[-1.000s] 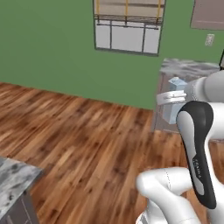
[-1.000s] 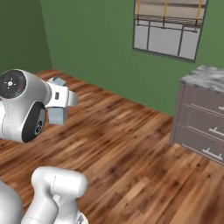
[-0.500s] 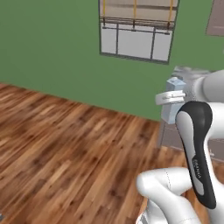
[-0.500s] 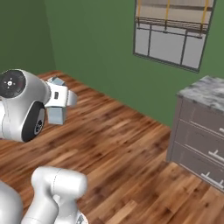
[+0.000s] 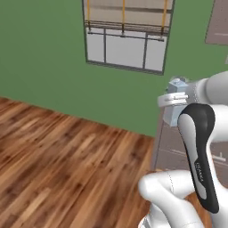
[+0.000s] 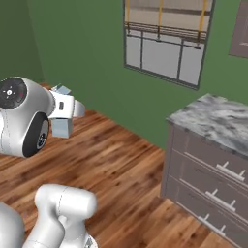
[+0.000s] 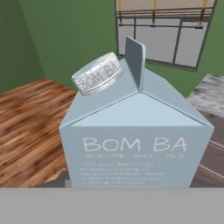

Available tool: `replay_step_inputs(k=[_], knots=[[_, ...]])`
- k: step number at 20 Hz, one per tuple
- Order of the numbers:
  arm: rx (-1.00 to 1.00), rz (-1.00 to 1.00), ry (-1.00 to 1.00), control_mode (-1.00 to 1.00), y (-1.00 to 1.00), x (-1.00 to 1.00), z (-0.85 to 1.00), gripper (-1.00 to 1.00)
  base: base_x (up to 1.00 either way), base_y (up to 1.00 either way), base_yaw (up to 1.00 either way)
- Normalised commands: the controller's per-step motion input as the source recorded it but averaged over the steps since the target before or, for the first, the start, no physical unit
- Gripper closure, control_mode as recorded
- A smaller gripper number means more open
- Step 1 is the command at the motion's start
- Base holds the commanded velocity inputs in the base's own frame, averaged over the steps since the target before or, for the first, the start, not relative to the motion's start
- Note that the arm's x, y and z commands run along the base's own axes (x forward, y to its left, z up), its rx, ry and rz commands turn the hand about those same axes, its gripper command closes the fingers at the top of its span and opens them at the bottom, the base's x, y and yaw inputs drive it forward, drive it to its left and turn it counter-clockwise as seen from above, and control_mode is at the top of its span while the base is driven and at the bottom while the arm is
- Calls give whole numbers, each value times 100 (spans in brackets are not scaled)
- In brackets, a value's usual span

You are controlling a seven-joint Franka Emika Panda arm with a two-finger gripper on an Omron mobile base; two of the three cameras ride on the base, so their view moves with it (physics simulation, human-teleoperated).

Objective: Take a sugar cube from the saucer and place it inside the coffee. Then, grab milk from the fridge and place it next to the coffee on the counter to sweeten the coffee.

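Gripper (image 5: 174, 100) carrying the milk (image 7: 133, 135) aloft over the wood floor (image 5: 58, 164), whether the fingers are clamping it I cannot tell, green wall (image 6: 92, 53) and window (image 6: 164, 43) ahead, counter (image 6: 218, 121) lying to the right.

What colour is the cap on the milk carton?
The cap on the milk is white-grey with ridges, clearest in the hand view.

even flat rendered light; soft, slightly blurry.

You cannot read the gripper's jaws: the milk (image 7: 135, 135) (its base cut off) covers them; the counter (image 6: 220, 118) runs off-frame.
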Motion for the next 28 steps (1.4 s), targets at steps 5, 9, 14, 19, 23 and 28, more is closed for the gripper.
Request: replay_step_inputs(k=[5, 9, 14, 19, 23, 28], knots=[[0, 0, 0, 100, 0, 0, 0, 100, 64, -65, -23], [0, 0, 0, 100, 0, 0, 0, 100, 67, -44, -35], [0, 0, 0, 100, 0, 0, 0, 100, 52, -37, -41], [0, 0, 0, 100, 0, 0, 0, 100, 35, -27, -49], [0, 0, 0, 100, 0, 0, 0, 100, 21, -13, -53], [0, 0, 0, 100, 0, 0, 0, 100, 28, -11, -44]])
